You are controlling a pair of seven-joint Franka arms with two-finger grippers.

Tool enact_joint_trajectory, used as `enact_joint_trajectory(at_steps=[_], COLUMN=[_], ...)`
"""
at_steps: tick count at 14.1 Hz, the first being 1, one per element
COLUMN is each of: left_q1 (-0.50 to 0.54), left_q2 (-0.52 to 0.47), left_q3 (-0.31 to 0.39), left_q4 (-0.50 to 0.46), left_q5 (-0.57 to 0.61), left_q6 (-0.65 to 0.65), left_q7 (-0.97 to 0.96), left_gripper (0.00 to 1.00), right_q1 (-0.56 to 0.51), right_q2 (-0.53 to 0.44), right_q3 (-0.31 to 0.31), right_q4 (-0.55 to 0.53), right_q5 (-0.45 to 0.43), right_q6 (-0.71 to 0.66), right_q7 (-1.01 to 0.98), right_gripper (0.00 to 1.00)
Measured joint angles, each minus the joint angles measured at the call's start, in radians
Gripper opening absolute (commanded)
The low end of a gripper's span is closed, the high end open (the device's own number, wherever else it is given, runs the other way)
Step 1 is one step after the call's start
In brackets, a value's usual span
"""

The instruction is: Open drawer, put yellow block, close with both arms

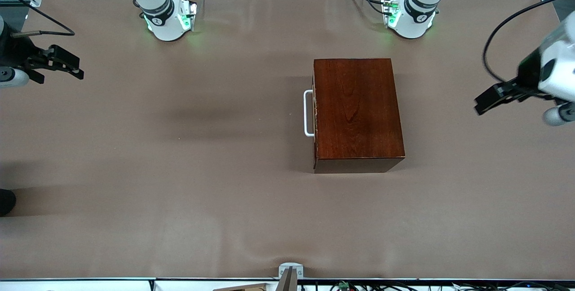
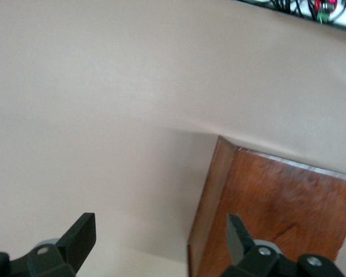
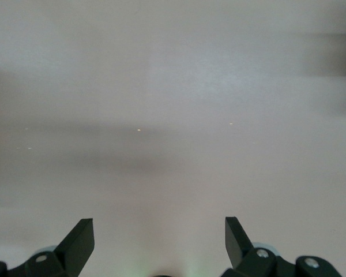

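Sitting shut in its dark box [image 1: 358, 109], the drawer [image 1: 315, 116] hides any contents.

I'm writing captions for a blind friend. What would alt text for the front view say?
A closed dark wooden box with a white handle on its drawer front sits on a brown table. Two white robot arms wait at the table's ends, the left hand and right hand both open and empty. No yellow block is visible.

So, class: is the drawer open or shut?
Shut: the drawer front sits flush with the box, and only its handle sticks out.
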State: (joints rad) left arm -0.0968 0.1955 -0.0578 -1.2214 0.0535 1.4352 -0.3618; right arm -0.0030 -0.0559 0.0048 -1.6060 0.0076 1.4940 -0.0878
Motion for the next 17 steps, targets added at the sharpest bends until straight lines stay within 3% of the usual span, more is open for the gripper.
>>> enact_joint_trajectory(at_steps=[4, 10, 17], left_q1=[0.039, 0.024, 0.018], left_q2=[-0.134, -0.34, -0.363], left_q3=[0.01, 0.015, 0.01], left_q4=[-0.163, -0.408, -0.426], left_q5=[0.0, 0.0, -0.046], left_q6=[0.002, 0.064, 0.073], left_q7=[0.144, 0.171, 0.218], left_gripper=[1.0, 1.0, 1.0], right_q1=[0.001, 0.001, 0.001], right_q2=[0.0, 0.0, 0.0], right_q3=[0.001, 0.001, 0.001], right_q4=[0.001, 0.001, 0.001], right_q5=[-0.011, -0.011, -0.012], right_q6=[0.0, 0.0, -0.011], right_q7=[0.0, 0.0, 0.0], right_gripper=[1.0, 1.0, 1.0])
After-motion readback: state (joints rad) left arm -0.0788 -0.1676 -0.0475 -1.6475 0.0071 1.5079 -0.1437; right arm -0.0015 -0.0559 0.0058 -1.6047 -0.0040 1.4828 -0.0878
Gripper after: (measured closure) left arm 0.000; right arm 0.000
